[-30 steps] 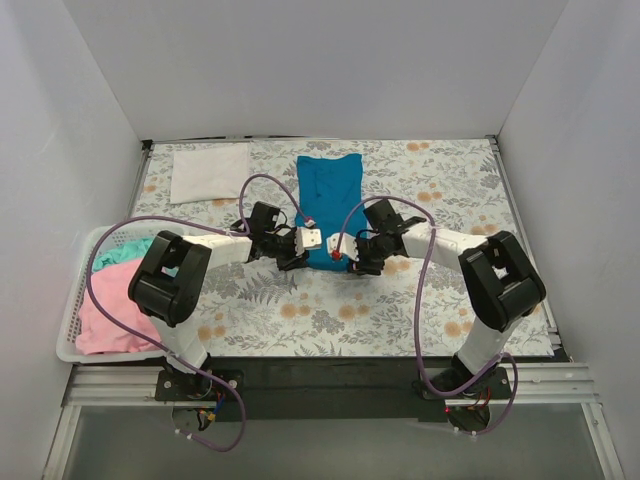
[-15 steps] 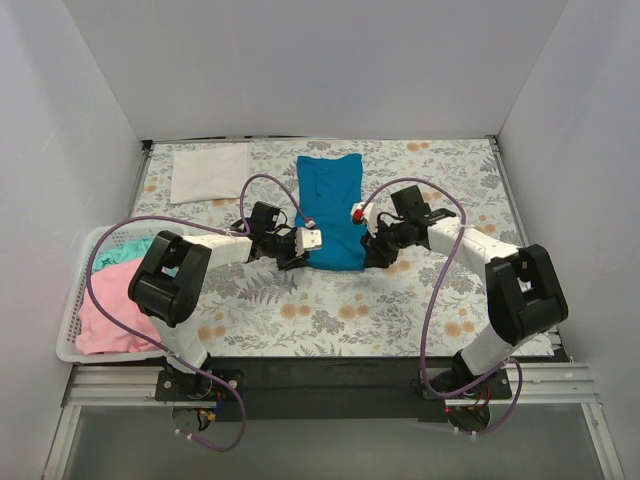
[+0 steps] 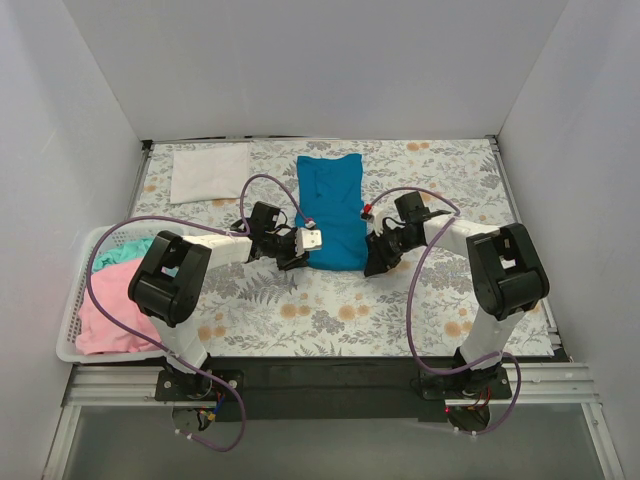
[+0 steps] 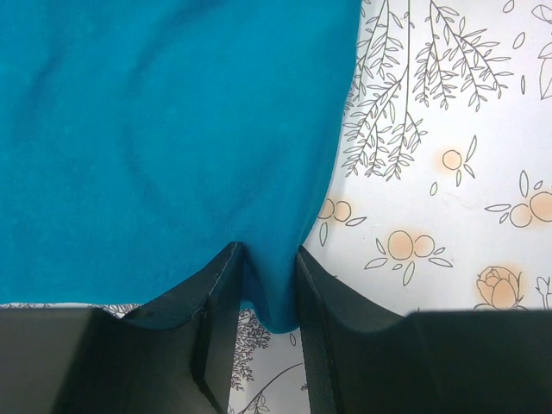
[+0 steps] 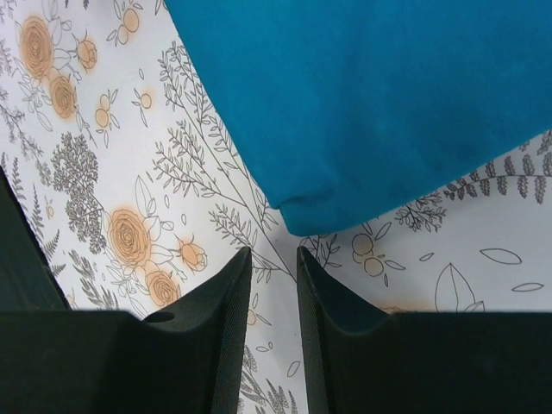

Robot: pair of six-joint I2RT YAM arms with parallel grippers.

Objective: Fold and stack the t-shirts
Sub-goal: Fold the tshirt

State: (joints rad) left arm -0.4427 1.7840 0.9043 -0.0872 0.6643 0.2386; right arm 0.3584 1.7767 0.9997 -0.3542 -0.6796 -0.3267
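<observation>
White walls enclose a floral-print desk (image 3: 300, 310), with both arm bases at the bottom of the top view.

1. Near zone. At lower left, a basket (image 3: 68, 325) holds a pink shirt (image 3: 105, 315) and a mint shirt (image 3: 125, 250). Neither is in play.

2. Middle zone. Both arms reach inward to the near hem of the teal shirt (image 3: 335, 205).
   - Left gripper (image 4: 269, 259): the jaws pinch the hem corner. In the left wrist view, teal cloth fills the gap between them and hangs a little below it.
   - Right gripper (image 5: 273, 254): the jaws are partly open with a clear gap between them, and they grip nothing. Printed desk shows through the gap.

3. Governing relation. In the right wrist view, the shirt's rounded corner (image 5: 388, 103) lies just beyond the jaw tips and is offset toward the right of the frame. It is near the tips but not touching them. The right arm therefore needs a short advance and a sideways correction before it can take hold. The jaws are already open enough to take the hem.

4. Far zone. The teal shirt is a narrow strip at desk centre. Its long axis runs straight away from the arms. A lift of both near corners would carry the hem along that axis toward the collar end.

5. Far left. A white shirt (image 3: 210, 172) lies folded flat, well apart from the teal one. It is the likely base for the stack.
</observation>
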